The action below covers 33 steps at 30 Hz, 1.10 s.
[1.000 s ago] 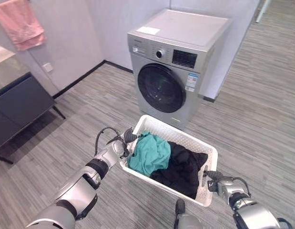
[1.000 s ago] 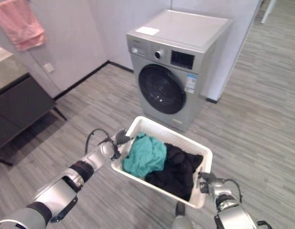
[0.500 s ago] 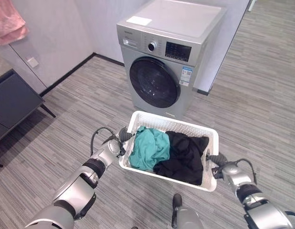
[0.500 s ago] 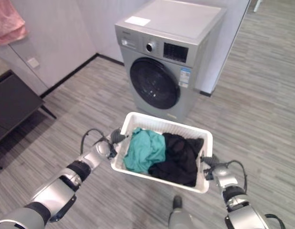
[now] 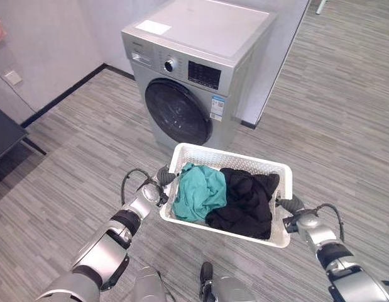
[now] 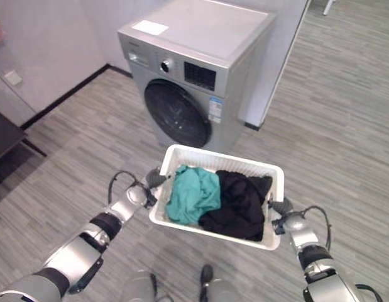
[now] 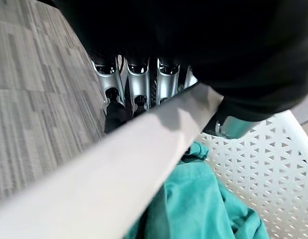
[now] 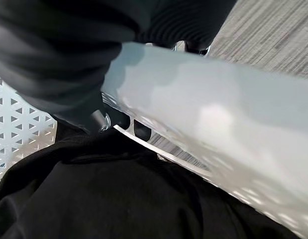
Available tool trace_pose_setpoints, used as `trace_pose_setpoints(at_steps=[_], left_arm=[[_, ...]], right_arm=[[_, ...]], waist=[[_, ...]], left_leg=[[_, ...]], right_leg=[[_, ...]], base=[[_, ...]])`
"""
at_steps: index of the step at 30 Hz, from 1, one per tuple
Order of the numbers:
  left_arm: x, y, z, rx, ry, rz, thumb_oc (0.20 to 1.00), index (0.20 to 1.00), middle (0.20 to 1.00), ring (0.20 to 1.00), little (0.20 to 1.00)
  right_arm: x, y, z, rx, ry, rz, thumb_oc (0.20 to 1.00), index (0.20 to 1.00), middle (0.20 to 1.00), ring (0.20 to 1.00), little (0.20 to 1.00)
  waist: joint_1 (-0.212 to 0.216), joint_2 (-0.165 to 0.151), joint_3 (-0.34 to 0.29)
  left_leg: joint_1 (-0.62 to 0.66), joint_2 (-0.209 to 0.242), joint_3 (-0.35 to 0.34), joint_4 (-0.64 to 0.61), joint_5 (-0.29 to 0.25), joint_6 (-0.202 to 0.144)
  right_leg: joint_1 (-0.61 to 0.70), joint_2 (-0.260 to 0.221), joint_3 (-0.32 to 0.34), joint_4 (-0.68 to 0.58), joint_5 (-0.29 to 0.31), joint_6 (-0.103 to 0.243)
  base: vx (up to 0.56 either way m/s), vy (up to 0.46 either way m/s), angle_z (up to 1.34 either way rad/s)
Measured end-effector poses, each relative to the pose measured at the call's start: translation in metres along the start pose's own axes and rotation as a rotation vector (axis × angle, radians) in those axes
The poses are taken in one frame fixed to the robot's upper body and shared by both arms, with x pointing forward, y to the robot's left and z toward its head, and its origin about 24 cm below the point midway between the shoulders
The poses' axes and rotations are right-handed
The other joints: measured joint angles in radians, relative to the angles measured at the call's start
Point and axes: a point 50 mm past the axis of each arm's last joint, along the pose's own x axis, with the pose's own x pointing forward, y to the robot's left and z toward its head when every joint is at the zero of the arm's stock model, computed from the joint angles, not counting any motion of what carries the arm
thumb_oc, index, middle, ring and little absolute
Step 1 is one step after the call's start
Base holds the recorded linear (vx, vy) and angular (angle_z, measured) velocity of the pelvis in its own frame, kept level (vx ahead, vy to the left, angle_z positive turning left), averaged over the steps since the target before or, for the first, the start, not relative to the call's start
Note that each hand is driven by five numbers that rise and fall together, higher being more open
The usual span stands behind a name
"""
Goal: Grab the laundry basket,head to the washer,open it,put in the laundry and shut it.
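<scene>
**A:** Our left hand (image 5: 158, 186) was at the centre-left of the frame, its fingers (image 7: 136, 84) curled under the rim of the white laundry basket (image 5: 227, 158) and holding it. What about the other side?

**B:** Our right hand (image 5: 297, 215) was at the lower right, closed over the opposite rim. Its wrist view showed the rim running across the hand. Between our hands, the basket hung in the middle of the frame, clear of the floor. It held a teal garment (image 5: 199, 192) on its left side and a black garment (image 5: 246, 197) on its right, both heaped below the rim.

**A:** And the washer?

**B:** The silver washer (image 5: 193, 75) stood in the upper centre, just beyond the basket's far edge, with its round dark door (image 5: 178, 112) closed.

**A:** Then we judged ourselves near the end of the walk. To do it well, we needed to keep the basket level and both grips firm, so the heaped clothes would not spill. We also needed to stop where the door had room to swing.

**B:** Grey striped flooring (image 5: 332, 119) covered the room. A pale wall (image 5: 49, 44) with a dark skirting ran along the upper left.
</scene>
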Motion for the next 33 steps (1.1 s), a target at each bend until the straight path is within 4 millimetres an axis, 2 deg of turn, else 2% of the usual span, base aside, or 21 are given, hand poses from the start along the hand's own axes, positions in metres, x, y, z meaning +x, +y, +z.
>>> trace_pose_setpoints(at_steps=[2,5,8,9,10,11,12,13,14,15,17,19,22,23,24,26,27,28,30,31,33], left_arm=[[-0.003,0.007,-0.013,0.010,0.031,0.016,0.200,0.200,0.200,0.200,0.200],[-0.004,0.002,-0.017,-0.010,0.037,-0.001,0.200,0.200,0.200,0.200,0.200],[-0.004,0.002,-0.016,-0.012,0.030,-0.001,0.200,0.200,0.200,0.200,0.200],[-0.005,-0.002,-0.016,-0.018,0.029,-0.009,0.200,0.200,0.200,0.200,0.200],[-0.006,-0.005,-0.018,-0.019,0.037,-0.015,0.200,0.200,0.200,0.200,0.200],[-0.006,-0.005,-0.019,-0.019,0.039,-0.016,0.200,0.200,0.200,0.200,0.200],[-0.006,-0.005,-0.019,-0.019,0.039,-0.014,0.200,0.200,0.200,0.200,0.200],[-0.006,-0.004,-0.019,-0.018,0.039,-0.012,0.200,0.200,0.200,0.200,0.200],[-0.006,-0.001,-0.021,-0.011,0.042,-0.004,0.200,0.200,0.200,0.200,0.200],[-0.007,-0.001,-0.022,0.000,0.045,0.003,0.200,0.200,0.200,0.200,0.200],[-0.007,0.005,-0.025,0.016,0.052,0.020,0.200,0.200,0.200,0.200,0.200],[-0.007,0.005,-0.022,0.019,0.043,0.019,0.200,0.200,0.200,0.200,0.200],[-0.007,0.006,-0.023,0.039,0.041,0.015,0.200,0.200,0.200,0.200,0.200],[-0.007,0.006,-0.023,0.039,0.038,0.016,0.200,0.200,0.200,0.200,0.200],[-0.007,0.008,-0.022,0.037,0.034,0.020,0.200,0.200,0.200,0.200,0.200],[-0.007,0.015,-0.022,0.045,0.031,0.037,0.200,0.200,0.200,0.200,0.200],[-0.006,0.020,-0.017,0.038,0.017,0.051,0.200,0.200,0.200,0.200,0.200],[-0.005,0.023,-0.015,0.030,0.010,0.060,0.200,0.200,0.200,0.200,0.200],[-0.005,0.033,-0.009,-0.001,-0.012,0.089,0.200,0.200,0.200,0.200,0.200],[-0.005,0.038,-0.005,-0.006,-0.031,0.104,0.200,0.200,0.200,0.200,0.200],[-0.005,0.041,0.008,-0.031,-0.085,0.121,0.200,0.200,0.200,0.200,0.200]], right_arm=[[0.002,0.012,0.001,-0.004,0.010,0.031,0.200,0.200,0.200,0.200,0.200],[0.001,0.015,-0.003,-0.014,0.025,0.039,0.200,0.200,0.200,0.200,0.200],[0.001,0.013,-0.006,-0.020,0.030,0.035,0.200,0.200,0.200,0.200,0.200],[0.001,0.009,-0.005,-0.028,0.029,0.027,0.200,0.200,0.200,0.200,0.200],[0.001,0.008,-0.005,-0.030,0.029,0.026,0.200,0.200,0.200,0.200,0.200],[0.000,0.009,-0.007,-0.030,0.032,0.027,0.200,0.200,0.200,0.200,0.200],[0.000,0.010,-0.007,-0.029,0.033,0.029,0.200,0.200,0.200,0.200,0.200],[0.000,0.012,-0.009,-0.033,0.037,0.038,0.200,0.200,0.200,0.200,0.200],[-0.001,0.017,-0.011,-0.028,0.041,0.052,0.200,0.200,0.200,0.200,0.200],[-0.001,0.023,-0.010,-0.020,0.039,0.064,0.200,0.200,0.200,0.200,0.200],[-0.001,0.028,-0.012,-0.010,0.045,0.074,0.200,0.200,0.200,0.200,0.200],[-0.002,0.027,-0.014,0.005,0.051,0.070,0.200,0.200,0.200,0.200,0.200],[-0.002,0.028,-0.015,0.017,0.049,0.071,0.200,0.200,0.200,0.200,0.200],[-0.003,0.029,-0.015,0.018,0.049,0.073,0.200,0.200,0.200,0.200,0.200],[-0.003,0.029,-0.012,0.019,0.036,0.076,0.200,0.200,0.200,0.200,0.200],[-0.003,0.030,-0.007,0.020,0.015,0.078,0.200,0.200,0.200,0.200,0.200],[-0.002,0.027,0.000,0.013,-0.006,0.072,0.200,0.200,0.200,0.200,0.200],[-0.002,0.024,0.005,0.011,-0.026,0.066,0.200,0.200,0.200,0.200,0.200],[-0.003,0.018,0.018,0.003,-0.081,0.056,0.200,0.200,0.200,0.200,0.200],[-0.004,0.016,0.025,0.000,-0.110,0.053,0.200,0.200,0.200,0.200,0.200],[-0.005,0.008,0.026,0.000,-0.121,0.027,0.200,0.200,0.200,0.200,0.200]], waist=[[0.027,0.011,-0.002],[0.023,0.046,-0.019],[0.015,0.063,-0.026],[0.015,0.088,-0.040],[0.019,0.107,-0.051],[0.009,0.107,-0.052],[0.012,0.106,-0.051],[0.028,0.108,-0.052],[0.035,0.104,-0.054],[0.037,0.102,-0.054],[0.050,0.109,-0.059],[0.047,0.108,-0.059],[0.053,0.103,-0.062],[0.051,0.100,-0.063],[0.053,0.099,-0.062],[0.046,0.096,-0.064],[0.043,0.082,-0.064],[0.040,0.073,-0.067],[0.022,0.064,-0.069],[0.014,0.062,-0.070],[-0.010,0.056,-0.073]], left_leg=[[0.082,0.057,-0.027,-0.264,0.009,-0.006],[0.056,0.064,-0.078,-0.235,0.017,-0.011],[0.093,0.039,-0.020,-0.217,0.017,-0.011],[0.121,0.021,-0.014,-0.218,0.062,0.028],[0.154,0.007,0.013,-0.245,0.067,0.014],[0.185,-0.016,0.027,-0.278,0.076,-0.004],[0.203,-0.052,0.032,-0.288,0.066,0.014],[0.218,-0.076,0.036,-0.285,0.048,0.047],[0.224,-0.110,0.032,-0.270,0.008,0.084],[0.223,-0.142,0.055,-0.243,-0.039,0.107],[0.240,-0.209,0.091,-0.247,-0.064,0.149],[0.246,-0.245,0.092,-0.246,-0.073,0.179],[0.260,-0.264,0.112,-0.251,-0.089,0.229],[0.266,-0.267,0.122,-0.249,-0.098,0.240],[0.276,-0.264,0.133,-0.257,-0.109,0.250],[0.289,-0.256,0.146,-0.274,-0.104,0.243],[0.301,-0.257,0.172,-0.278,-0.121,0.240],[0.305,-0.258,0.184,-0.275,-0.133,0.237],[0.315,-0.264,0.189,-0.272,-0.173,0.226],[0.317,-0.266,0.191,-0.261,-0.168,0.219],[0.329,-0.271,0.172,-0.233,-0.206,0.208]], right_leg=[[0.044,0.054,0.051,-0.041,0.011,-0.007],[0.084,0.052,0.099,-0.073,0.002,0.009],[0.122,0.008,0.122,-0.089,-0.009,0.046],[0.123,-0.010,0.123,-0.085,-0.018,0.069],[0.129,-0.024,0.127,-0.085,-0.029,0.089],[0.137,-0.058,0.122,-0.074,-0.039,0.112],[0.130,-0.096,0.120,-0.047,-0.042,0.126],[0.117,-0.130,0.114,-0.009,-0.055,0.145],[0.117,-0.158,0.094,-0.007,-0.038,0.175],[0.119,-0.188,0.092,0.004,-0.036,0.190],[0.083,-0.263,0.092,0.077,-0.040,0.201],[0.056,-0.301,0.092,0.143,-0.036,0.206],[-0.100,-0.350,0.099,0.401,-0.009,0.222],[-0.138,-0.349,0.089,0.439,-0.038,0.230],[-0.186,-0.349,0.043,0.466,-0.075,0.229],[-0.236,-0.318,-0.004,0.430,-0.103,0.212],[-0.305,-0.279,-0.056,0.388,-0.098,0.218],[-0.339,-0.257,-0.093,0.361,-0.077,0.201],[-0.397,-0.229,-0.164,0.332,-0.037,0.175],[-0.400,-0.214,-0.195,0.290,-0.024,0.171],[-0.378,-0.195,-0.210,0.208,0.022,0.157]], base=[[0.21,0.199,-0.88],[0.31,0.331,-0.67],[0.20,0.304,-0.23],[0.24,0.441,-0.24],[0.16,0.327,-0.13],[0.05,0.124,-0.10],[0.07,0.197,-0.14],[0.11,0.291,-0.28],[0.14,0.379,-0.29],[0.11,0.271,-0.29],[0.11,0.295,-0.28],[0.11,0.256,0.02],[0.12,0.221,-0.14],[0.13,0.142,-0.39],[0.15,0.062,-0.42],[0.14,0.046,-0.36],[0.23,0.020,-0.39],[0.37,0.027,-0.36],[0.22,-0.013,-0.16],[0.15,-0.038,0.00],[0.26,-0.035,0.29]])
